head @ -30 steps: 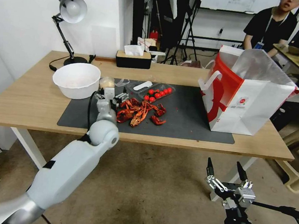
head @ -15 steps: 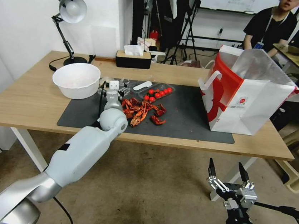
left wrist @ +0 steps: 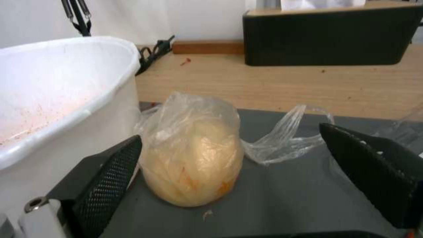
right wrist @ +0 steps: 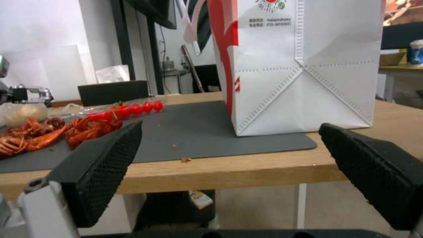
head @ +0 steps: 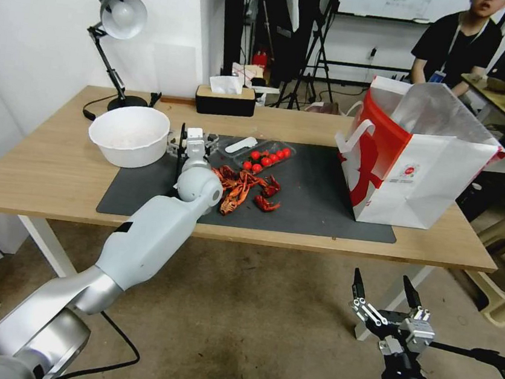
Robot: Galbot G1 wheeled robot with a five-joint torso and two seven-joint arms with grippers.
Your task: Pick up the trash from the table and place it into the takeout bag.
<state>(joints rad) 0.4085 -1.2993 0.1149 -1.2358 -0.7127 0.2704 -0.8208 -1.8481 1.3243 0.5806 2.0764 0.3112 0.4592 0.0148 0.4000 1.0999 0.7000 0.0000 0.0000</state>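
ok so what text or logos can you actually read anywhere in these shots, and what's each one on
Takeout bag: round red and green logo at its top edge, cut off, wording unreadable.
Same bag: two small lines of print under the logo, too blurred to read.
Same bag seen from the head view: small red logo with tiny print, too small to read.
Whiteboard in the room behind: faint handwriting, illegible.
No text reads clearly.

White bowl [left wrist: 57,99] crowds the left pincer [left wrist: 229,155]; mat [left wrist: 290,185] opposite lies open.
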